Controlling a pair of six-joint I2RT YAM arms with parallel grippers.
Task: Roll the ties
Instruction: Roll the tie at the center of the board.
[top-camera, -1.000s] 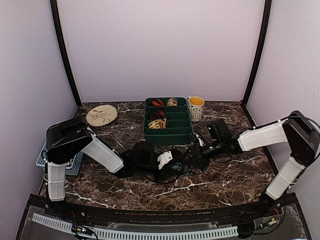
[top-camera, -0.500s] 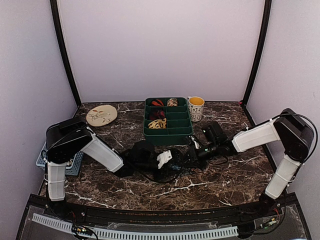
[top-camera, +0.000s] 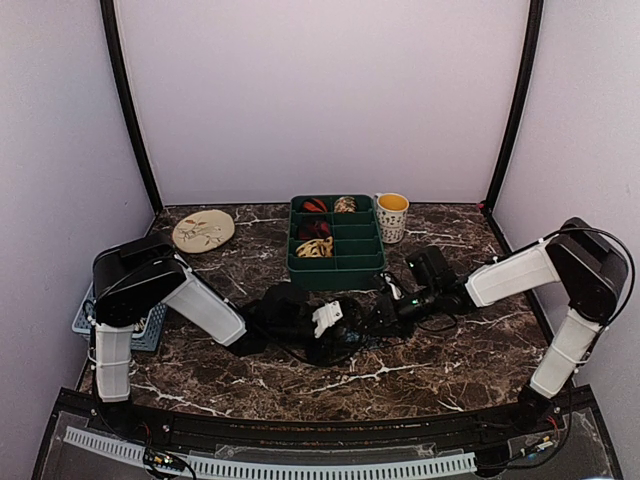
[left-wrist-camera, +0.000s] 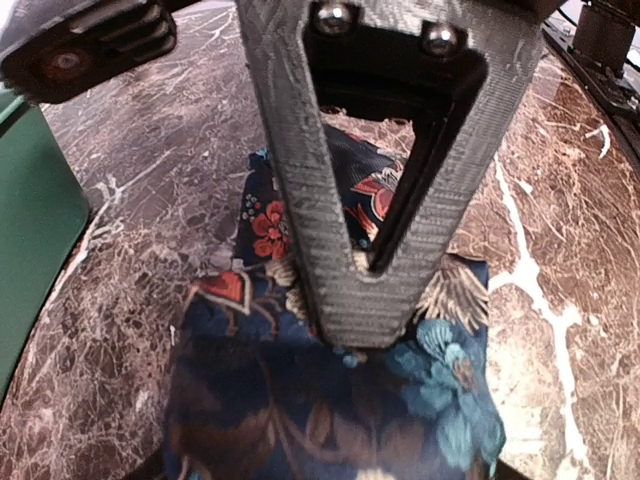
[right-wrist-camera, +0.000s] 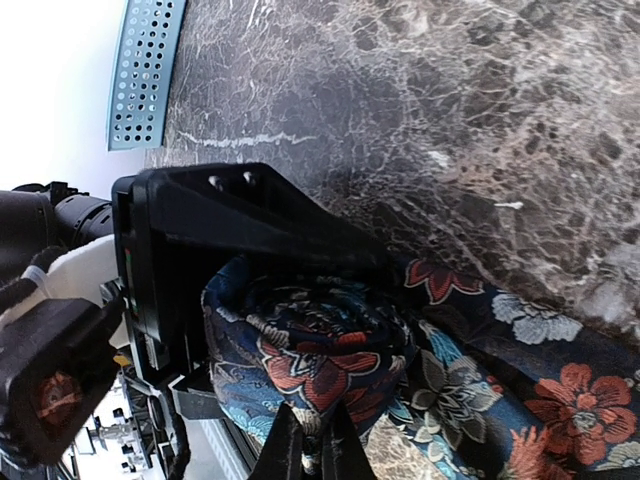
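right gripper (right-wrist-camera: 310, 440): just clamped shut on the tie (right-wrist-camera: 330, 350) roll
left gripper (top-camera: 340, 325): was loosening; couldn't tell if open
task: roll likely changed hands, unfinished

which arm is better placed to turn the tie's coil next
Right, probably: the right gripper is shut on the tie at its coil; the left gripper beside it shows no clear grip.

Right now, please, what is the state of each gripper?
Left gripper: at the rolled tie; open or closed cannot be told.
Right gripper: closed, tips against the rolled tie; whether it pinches fabric cannot be told.
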